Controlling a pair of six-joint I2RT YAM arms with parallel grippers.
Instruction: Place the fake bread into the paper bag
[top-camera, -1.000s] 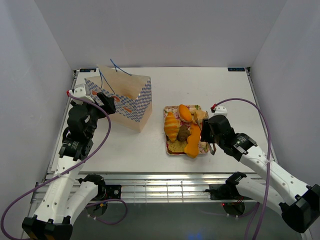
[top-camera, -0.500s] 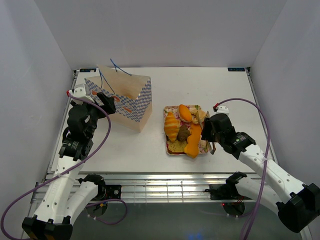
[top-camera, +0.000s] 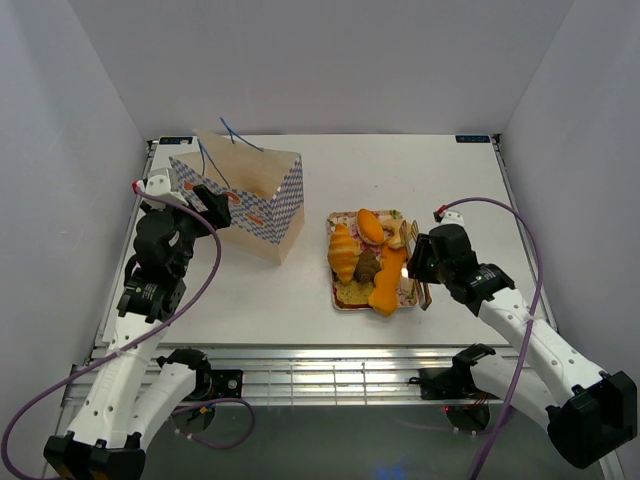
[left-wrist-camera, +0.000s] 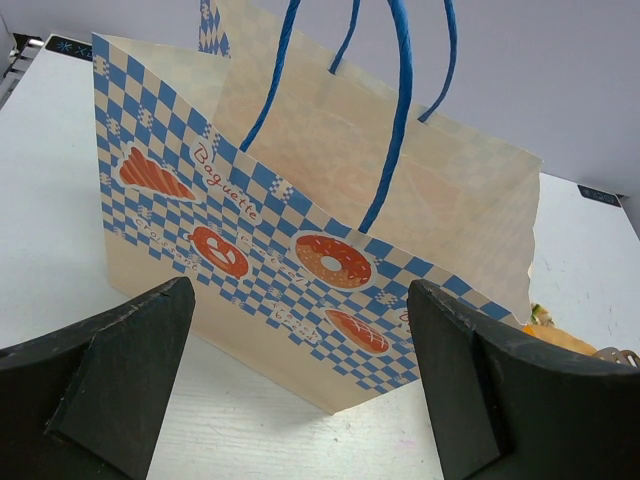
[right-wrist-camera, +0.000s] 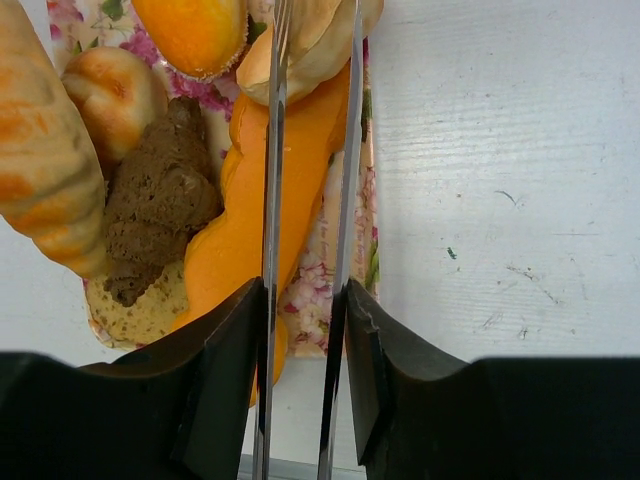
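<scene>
right tool (right-wrist-camera: 312, 30) stands narrowly open astride the pale curved fake bread, grip unclear.

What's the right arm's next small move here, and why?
Probably close the right gripper so the tongs pinch the pale curved bread firmly before any lift. Its fingers hold tongs whose tips straddle that piece on the tray with the jaws narrow, but a firm grip is not evident, and an orange piece lies right beside it.
</scene>
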